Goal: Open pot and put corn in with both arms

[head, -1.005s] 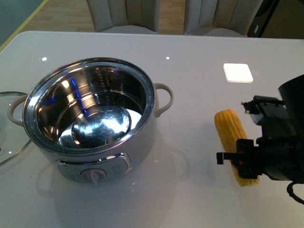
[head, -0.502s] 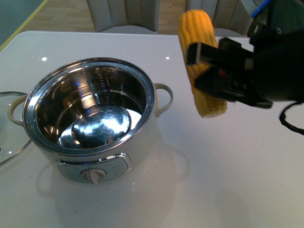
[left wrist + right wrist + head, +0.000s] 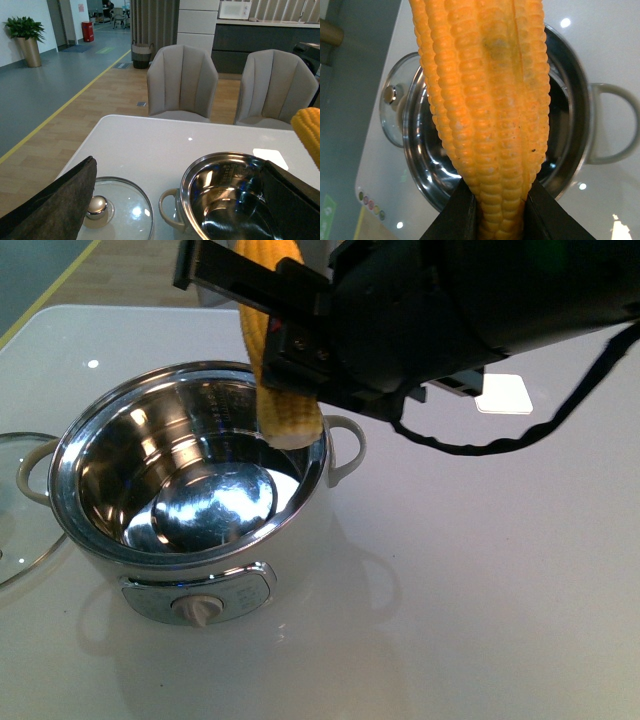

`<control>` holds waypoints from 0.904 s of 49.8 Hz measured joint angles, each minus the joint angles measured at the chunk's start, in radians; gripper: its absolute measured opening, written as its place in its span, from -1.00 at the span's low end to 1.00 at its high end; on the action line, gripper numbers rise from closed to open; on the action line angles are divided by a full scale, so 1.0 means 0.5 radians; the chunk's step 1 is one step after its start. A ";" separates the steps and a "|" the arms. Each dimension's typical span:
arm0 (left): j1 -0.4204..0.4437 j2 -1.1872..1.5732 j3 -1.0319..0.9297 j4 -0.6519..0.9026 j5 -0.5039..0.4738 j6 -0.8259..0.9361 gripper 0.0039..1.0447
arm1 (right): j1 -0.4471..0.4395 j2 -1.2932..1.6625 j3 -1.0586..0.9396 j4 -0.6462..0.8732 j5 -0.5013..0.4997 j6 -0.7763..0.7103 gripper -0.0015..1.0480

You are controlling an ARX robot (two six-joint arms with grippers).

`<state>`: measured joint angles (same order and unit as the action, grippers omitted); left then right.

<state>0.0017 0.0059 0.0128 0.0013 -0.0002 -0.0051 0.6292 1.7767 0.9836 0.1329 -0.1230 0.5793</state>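
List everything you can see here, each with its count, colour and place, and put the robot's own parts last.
pot: one, cream-white with steel bowl, uncovered, on the table's left half.
corn: one, yellow, held over the pot's bowl.
glass lid: one, clear with steel rim and knob, flat on the table left of the pot.
table: one, glossy white, under everything.
white square patch: one, on the table, right of the pot.
chairs: two, pale grey, behind the table.
right arm: one, black, above the pot, jaws shut on the corn.
left jaws: two, dark, spread apart, holding nothing.
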 joint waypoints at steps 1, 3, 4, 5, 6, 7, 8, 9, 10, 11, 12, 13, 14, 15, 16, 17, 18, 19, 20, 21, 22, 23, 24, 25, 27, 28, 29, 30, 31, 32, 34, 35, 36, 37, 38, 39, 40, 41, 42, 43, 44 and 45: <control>0.000 0.000 0.000 0.000 0.000 0.000 0.88 | 0.008 0.022 0.021 -0.004 -0.008 0.027 -0.72; 0.000 0.000 0.000 0.000 0.000 0.000 0.88 | 0.025 0.069 0.072 -0.007 -0.037 0.086 -0.73; 0.000 0.000 0.000 0.000 0.000 0.000 0.88 | 0.029 0.088 0.092 -0.008 -0.046 0.105 -0.73; 0.000 0.000 0.000 0.000 0.000 0.000 0.88 | 0.037 0.114 0.123 -0.016 -0.058 0.140 -0.73; 0.000 0.000 0.000 0.000 0.000 0.000 0.88 | 0.041 0.129 0.141 -0.024 -0.063 0.159 -0.73; 0.000 0.000 0.000 0.000 0.000 0.000 0.88 | 0.045 0.140 0.153 -0.030 -0.064 0.169 -0.73; 0.000 0.000 0.000 0.000 -0.001 0.000 0.88 | 0.048 0.152 0.165 -0.034 -0.064 0.174 -0.73; 0.000 0.000 0.000 0.000 0.000 0.000 0.88 | 0.053 0.163 0.178 -0.034 -0.065 0.187 -0.73; 0.000 0.000 0.000 0.000 0.000 0.000 0.88 | 0.058 0.178 0.189 -0.035 -0.066 0.197 -0.73; 0.000 0.000 0.000 0.000 0.000 0.000 0.88 | 0.062 0.186 0.196 -0.036 -0.069 0.201 -0.73; 0.000 0.000 0.000 0.000 0.000 0.000 0.88 | 0.066 0.196 0.204 -0.039 -0.072 0.209 -0.73; 0.000 0.000 0.000 0.000 0.000 0.000 0.88 | 0.072 0.209 0.212 -0.045 -0.076 0.217 -0.73; 0.000 0.000 0.000 0.000 0.000 0.000 0.88 | 0.078 0.221 0.218 -0.050 -0.078 0.220 -0.73; 0.000 0.000 0.000 0.000 0.000 0.000 0.88 | 0.079 0.224 0.220 -0.051 -0.078 0.222 -0.73; 0.000 0.000 0.000 0.000 0.000 0.000 0.88 | 0.089 0.238 0.226 -0.060 -0.079 0.227 -0.73; 0.000 0.000 0.000 0.000 0.000 0.000 0.88 | 0.094 0.250 0.229 -0.064 -0.080 0.229 -0.73; 0.000 0.000 0.000 0.000 0.000 0.000 0.88 | 0.101 0.261 0.230 -0.066 -0.080 0.232 -0.73; 0.000 0.000 0.000 0.000 0.000 0.000 0.88 | 0.105 0.269 0.232 -0.066 -0.082 0.236 -0.73; 0.000 0.000 0.000 0.000 0.000 0.000 0.88 | 0.111 0.285 0.234 -0.070 -0.085 0.239 -0.73; 0.000 0.000 0.000 0.000 0.000 0.000 0.88 | 0.117 0.297 0.237 -0.073 -0.085 0.242 -0.73; 0.000 0.000 0.000 0.000 0.000 0.000 0.88 | 0.121 0.307 0.239 -0.074 -0.086 0.248 -0.73; 0.000 0.000 0.000 0.000 -0.001 0.000 0.88 | 0.126 0.317 0.242 -0.075 -0.087 0.249 -0.73; 0.000 0.000 0.000 0.000 0.000 0.000 0.88 | 0.129 0.324 0.246 -0.077 -0.088 0.251 -0.73; 0.000 0.000 0.000 0.000 0.000 0.000 0.88 | 0.131 0.340 0.253 -0.085 -0.091 0.256 -0.73; 0.000 0.000 0.000 0.000 0.000 0.000 0.88 | 0.133 0.352 0.262 -0.092 -0.089 0.256 -0.73; 0.000 0.000 0.000 0.000 0.000 0.000 0.88 | 0.133 0.361 0.271 -0.098 -0.088 0.256 -0.73; 0.000 0.000 0.000 0.000 -0.001 0.000 0.88 | 0.133 0.366 0.276 -0.103 -0.086 0.256 -0.73; 0.000 0.000 0.000 0.000 -0.001 0.000 0.88 | 0.133 0.371 0.280 -0.105 -0.083 0.256 -0.73; 0.000 0.000 0.000 0.000 -0.001 0.000 0.88 | 0.133 0.378 0.289 -0.113 -0.072 0.255 -0.73; 0.000 0.000 0.000 0.000 0.000 0.000 0.88 | 0.135 0.385 0.299 -0.121 -0.057 0.254 -0.73; 0.000 0.000 0.000 0.000 0.000 0.000 0.88 | 0.138 0.405 0.324 -0.129 -0.044 0.253 -0.73; 0.000 0.000 0.000 0.000 0.000 0.000 0.88 | 0.138 0.407 0.327 -0.129 -0.043 0.253 -0.73; 0.000 0.000 0.000 0.000 0.000 0.000 0.88 | 0.139 0.417 0.339 -0.133 -0.039 0.252 -0.73; 0.000 0.000 0.000 0.000 0.000 0.000 0.88 | 0.139 0.420 0.345 -0.136 -0.036 0.250 -0.73; 0.000 0.000 0.000 0.000 0.000 0.000 0.88 | 0.140 0.433 0.360 -0.143 -0.024 0.249 -0.73; 0.000 0.000 0.000 0.000 0.000 0.000 0.88 | 0.142 0.447 0.378 -0.149 -0.017 0.245 -0.65; 0.000 0.000 0.000 0.000 0.000 0.000 0.88 | 0.142 0.454 0.386 -0.152 -0.013 0.245 -0.59; 0.000 0.000 0.000 0.000 0.000 0.000 0.88 | 0.142 0.468 0.401 -0.154 -0.011 0.245 -0.48; 0.000 0.000 0.000 0.000 0.000 0.000 0.88 | 0.142 0.479 0.411 -0.156 -0.005 0.245 -0.39; 0.000 0.000 0.000 0.000 0.000 0.000 0.88 | 0.142 0.483 0.417 -0.160 -0.002 0.246 -0.33; 0.000 0.000 0.000 0.000 0.000 0.000 0.88 | 0.142 0.489 0.423 -0.166 0.001 0.246 -0.26; 0.000 0.000 0.000 0.000 -0.001 0.000 0.88 | 0.142 0.494 0.429 -0.170 0.005 0.246 -0.16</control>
<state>0.0017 0.0059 0.0128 0.0013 -0.0006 -0.0051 0.7002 2.0239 1.1980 0.0479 -0.1207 0.7025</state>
